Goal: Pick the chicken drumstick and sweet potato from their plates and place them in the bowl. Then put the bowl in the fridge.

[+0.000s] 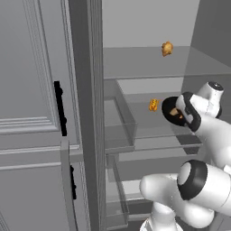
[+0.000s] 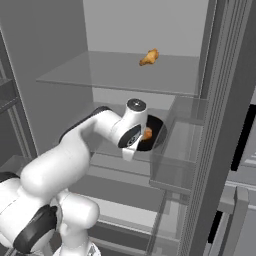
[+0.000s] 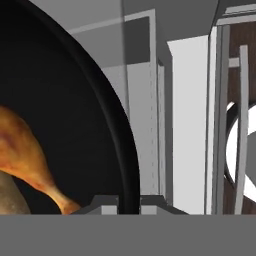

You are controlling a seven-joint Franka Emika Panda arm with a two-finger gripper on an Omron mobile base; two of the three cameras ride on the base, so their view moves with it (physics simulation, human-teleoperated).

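Note:
The glossy black bowl (image 3: 75, 100) is inside the open fridge (image 1: 149, 63), just over the middle glass shelf (image 2: 107, 150); I cannot tell whether it rests on it. My gripper (image 3: 127, 202) is shut on the bowl's rim, with a fingertip on either side. In the bowl lie the orange-brown chicken drumstick (image 3: 25, 155) and, below it, the dull brown sweet potato (image 3: 6, 197). The base views show the bowl (image 1: 169, 108) (image 2: 156, 131) at the end of my arm, with the drumstick (image 2: 147, 133) peeking out. A white round shape (image 3: 235, 150) past the fridge's edge may be one of the plates.
The panelled kitchen cabinets stand at the left with their dark bar handles (image 1: 60, 108). Orange food bits lie on the top shelf (image 1: 167, 48) (image 2: 149, 57) and beside the bowl (image 1: 154, 104). Clear door bins (image 2: 180, 145) hang close to the bowl.

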